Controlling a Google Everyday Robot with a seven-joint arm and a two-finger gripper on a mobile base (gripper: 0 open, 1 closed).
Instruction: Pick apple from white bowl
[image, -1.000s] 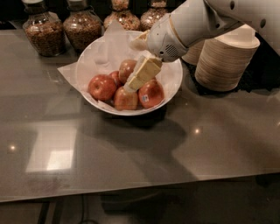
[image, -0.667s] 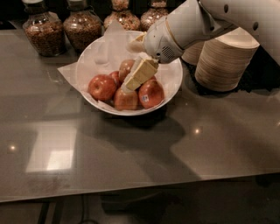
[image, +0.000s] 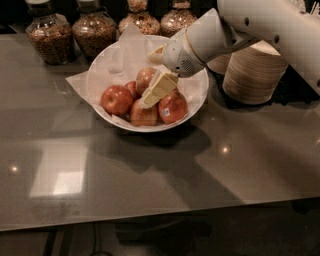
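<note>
As the gripper (image: 150, 76) reaches into the white bowl (image: 196, 94) from the upper right, its jaws stand apart, the apple (image: 142, 81) lying between them, toward their lower-left tips

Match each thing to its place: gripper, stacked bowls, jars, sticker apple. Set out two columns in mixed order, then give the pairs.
Things
1. gripper
2. stacked bowls
3. jars
4. sticker apple

Places
A. along the back edge of the table
B. low over the middle of the white bowl
C. on the table, right of the white bowl
D. inside the white bowl, front right

Pairs: 1-B, 2-C, 3-A, 4-D
</note>
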